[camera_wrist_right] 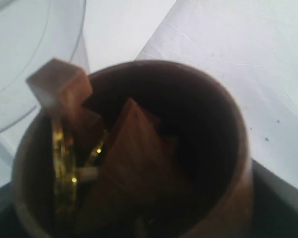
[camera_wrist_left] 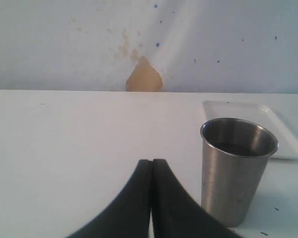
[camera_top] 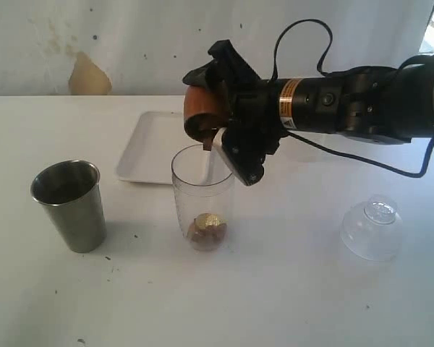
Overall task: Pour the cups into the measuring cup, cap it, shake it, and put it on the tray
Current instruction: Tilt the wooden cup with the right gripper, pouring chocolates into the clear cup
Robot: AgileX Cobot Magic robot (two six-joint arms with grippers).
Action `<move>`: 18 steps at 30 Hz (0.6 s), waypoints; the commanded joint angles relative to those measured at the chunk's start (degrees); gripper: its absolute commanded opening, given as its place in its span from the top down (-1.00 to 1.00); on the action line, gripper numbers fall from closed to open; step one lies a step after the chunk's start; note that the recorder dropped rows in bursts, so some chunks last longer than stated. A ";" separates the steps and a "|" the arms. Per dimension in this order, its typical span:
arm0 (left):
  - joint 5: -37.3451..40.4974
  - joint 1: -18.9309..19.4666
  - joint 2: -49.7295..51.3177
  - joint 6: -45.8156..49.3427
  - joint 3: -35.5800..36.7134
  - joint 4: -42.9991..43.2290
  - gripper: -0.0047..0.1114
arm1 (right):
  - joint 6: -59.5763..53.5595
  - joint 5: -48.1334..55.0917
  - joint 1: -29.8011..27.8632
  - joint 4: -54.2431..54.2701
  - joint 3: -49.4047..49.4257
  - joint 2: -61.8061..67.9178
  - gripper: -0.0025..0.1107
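My right gripper [camera_top: 228,123] is shut on the brown wooden cup [camera_top: 202,112], tipped on its side above the rim of the clear measuring cup [camera_top: 202,195]. A brown piece hangs at the wooden cup's lip, and brown and gold pieces lie at the measuring cup's bottom. In the right wrist view the wooden cup [camera_wrist_right: 223,148] fills the frame with several brown blocks and gold pieces still inside. The steel tumbler [camera_top: 70,206] stands upright to the left; it also shows beside my left gripper [camera_wrist_left: 152,162], which is shut on nothing. The white tray [camera_top: 148,148] lies behind the measuring cup.
A clear dome lid [camera_top: 372,228] rests on the table at the right. A tan patch [camera_top: 89,76] marks the back wall. Black cables loop over the right arm [camera_top: 362,101].
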 commanded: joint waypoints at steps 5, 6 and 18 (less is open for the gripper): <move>-0.73 -0.07 -0.32 0.00 0.23 0.19 0.92 | -5.29 -1.27 0.69 0.40 -0.53 -0.65 0.96; -0.73 -0.07 -0.32 0.00 0.23 0.19 0.92 | -5.29 -1.15 0.69 0.40 -0.53 -0.65 0.96; -0.73 -0.07 -0.32 0.00 0.23 0.19 0.92 | -8.18 -0.94 0.69 0.29 -0.53 -0.65 0.96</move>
